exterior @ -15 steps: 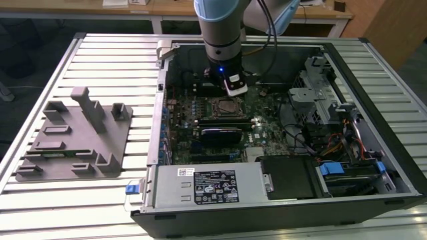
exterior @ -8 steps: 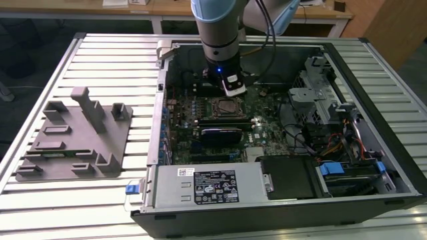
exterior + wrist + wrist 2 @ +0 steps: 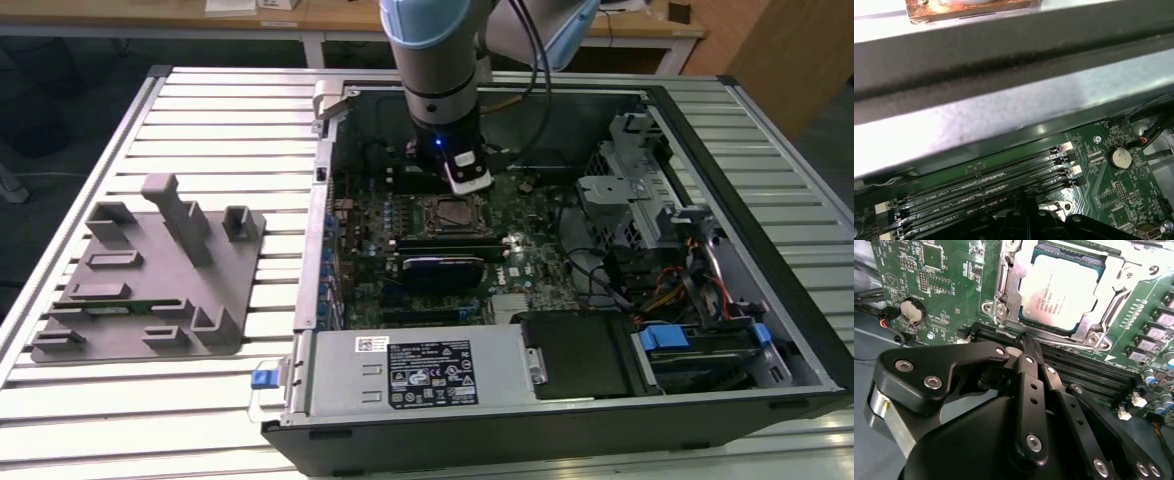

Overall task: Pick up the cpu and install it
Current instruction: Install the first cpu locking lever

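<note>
— Where did you have the end effector (image 3: 1024, 340)?

— You had it hanging low inside the open black computer case (image 3: 747, 330), over the green motherboard (image 3: 949, 270), with the grey robot arm (image 3: 438, 70) coming down from above. In the second wrist view its black fingers (image 3: 1030, 385) were pressed together to a point with nothing between them, their tip just over the long black memory slots (image 3: 1089, 375).

— And the small flat square cpu with its shiny silver metal top?

— Your cpu (image 3: 1061, 290) lay flat in the metal-framed socket (image 3: 1009, 300), just beyond the fingertips and apart from them. In the exterior view the socket (image 3: 451, 212) sat near the middle of the board, directly below the end effector (image 3: 470, 185).

— What else did you have around?

— A round silver coin battery (image 3: 911, 311) sat on the board, seen in both wrist views (image 3: 1119, 158). On the ribbed metal surface (image 3: 227, 110), to the exterior view's left of the case, stood a grey moulded fixture tray (image 3: 147, 275).
</note>
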You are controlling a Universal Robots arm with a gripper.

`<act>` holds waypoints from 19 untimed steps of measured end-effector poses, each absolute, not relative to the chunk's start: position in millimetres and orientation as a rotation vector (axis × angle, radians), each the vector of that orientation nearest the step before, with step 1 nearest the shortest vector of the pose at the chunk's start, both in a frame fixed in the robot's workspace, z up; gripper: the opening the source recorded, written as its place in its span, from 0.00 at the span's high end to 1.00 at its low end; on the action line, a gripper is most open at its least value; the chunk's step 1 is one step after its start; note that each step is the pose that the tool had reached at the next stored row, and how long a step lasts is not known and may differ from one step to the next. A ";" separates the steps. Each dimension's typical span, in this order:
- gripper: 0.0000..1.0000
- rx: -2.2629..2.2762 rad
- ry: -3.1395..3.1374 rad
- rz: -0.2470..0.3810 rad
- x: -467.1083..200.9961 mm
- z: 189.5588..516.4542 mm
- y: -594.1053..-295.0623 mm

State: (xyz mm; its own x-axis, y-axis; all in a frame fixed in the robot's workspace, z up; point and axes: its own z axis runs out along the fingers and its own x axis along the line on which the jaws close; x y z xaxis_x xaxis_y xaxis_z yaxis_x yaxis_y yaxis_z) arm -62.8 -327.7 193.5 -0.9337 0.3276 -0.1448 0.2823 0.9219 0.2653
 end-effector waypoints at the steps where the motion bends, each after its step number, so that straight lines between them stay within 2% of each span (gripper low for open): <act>1: 0.89 0.463 2.894 0.358 -62.9 193.2 -327.8; 19: 0.89 0.460 2.883 0.362 -62.9 188.5 -329.3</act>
